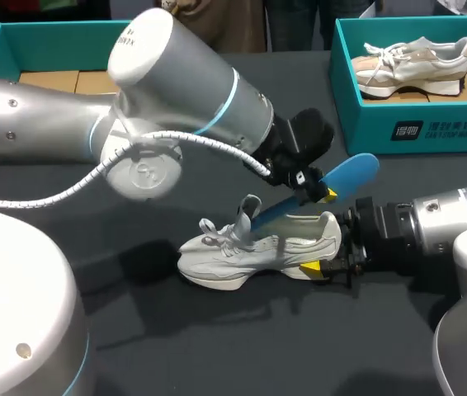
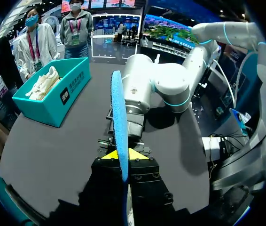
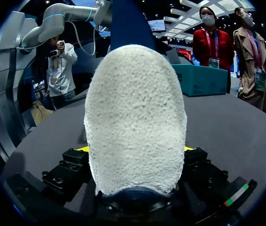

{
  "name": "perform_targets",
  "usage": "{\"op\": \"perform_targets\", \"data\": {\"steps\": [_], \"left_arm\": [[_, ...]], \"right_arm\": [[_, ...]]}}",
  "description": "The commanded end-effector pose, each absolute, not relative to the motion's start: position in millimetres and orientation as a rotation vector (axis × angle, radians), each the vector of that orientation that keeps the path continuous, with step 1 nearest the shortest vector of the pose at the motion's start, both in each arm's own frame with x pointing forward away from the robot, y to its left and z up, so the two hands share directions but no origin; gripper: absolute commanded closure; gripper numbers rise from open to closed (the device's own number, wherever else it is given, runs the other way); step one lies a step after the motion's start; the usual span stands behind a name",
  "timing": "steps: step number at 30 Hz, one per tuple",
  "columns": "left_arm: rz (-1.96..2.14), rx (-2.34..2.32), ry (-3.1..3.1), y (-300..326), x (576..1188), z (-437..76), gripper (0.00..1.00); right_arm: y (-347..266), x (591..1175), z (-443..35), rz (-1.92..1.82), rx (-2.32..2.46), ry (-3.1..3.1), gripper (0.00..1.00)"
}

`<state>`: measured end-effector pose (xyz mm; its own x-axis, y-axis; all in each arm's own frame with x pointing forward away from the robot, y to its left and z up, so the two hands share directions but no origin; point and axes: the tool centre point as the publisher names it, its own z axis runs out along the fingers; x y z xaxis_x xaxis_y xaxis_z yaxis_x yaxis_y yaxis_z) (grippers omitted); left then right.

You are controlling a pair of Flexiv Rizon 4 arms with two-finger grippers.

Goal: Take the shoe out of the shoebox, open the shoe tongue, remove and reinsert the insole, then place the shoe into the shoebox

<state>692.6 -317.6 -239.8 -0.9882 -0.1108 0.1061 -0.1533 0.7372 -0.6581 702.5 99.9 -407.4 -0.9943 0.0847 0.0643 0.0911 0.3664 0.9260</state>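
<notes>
The insole step is in hand. The shoe point(image 1: 250, 252) stands on its sole on the bench point(image 1: 217, 346), out of any box, with its tongue point(image 1: 250, 206) pulled up. The blue insole point(image 1: 349, 177) slants out of the shoe's mouth, its front end inside and its heel end in the air. One moment cannot show whether it is coming out or going back in.

The left gripper point(image 1: 312, 188) is clenched on the insole about halfway along. In the left wrist view the insole point(image 2: 118, 108) stands edge-on, with a yellow tip pressed to each side. The right gripper point(image 1: 332, 266) is clamped on the shoe's heel and steadies it. In the right wrist view the heel point(image 3: 135, 117) fills the space between its fingers.

If the insole is going in, the next move calls for pushing it along its own length towards the toe while the heel stays pinned. It should be kept flat enough not to fold at the mouth. If it is coming out, a straight pull along the same line should do.

The right shoebox point(image 1: 365, 124) holds a second shoe point(image 1: 415, 59) lying on brown card. The left shoebox point(image 1: 2, 41) shows only brown card point(image 1: 52, 81) inside, so it is probably where this shoe will go back
</notes>
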Motion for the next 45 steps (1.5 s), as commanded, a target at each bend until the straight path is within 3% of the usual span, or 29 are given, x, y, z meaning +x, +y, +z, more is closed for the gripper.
{"op": "perform_targets", "data": {"steps": [1, 18, 39, 45], "left_arm": [[1.001, 0.142, -2.817, -309, 690, -216, 1.0], [1.088, -0.017, -2.579, -296, 680, -138, 1.0], [1.088, -0.017, -2.579, -296, 680, -138, 1.0], [1.286, 0.093, -2.436, -277, 677, -99, 1.0]], "right_arm": [[101, 702, -407, -1.751, -0.168, -2.596, 1.0], [101, 702, -407, -1.751, -0.168, -2.596, 1.0], [101, 702, -407, -1.751, -0.168, -2.596, 1.0], [101, 702, -407, -1.751, -0.168, -2.596, 1.0]]}}
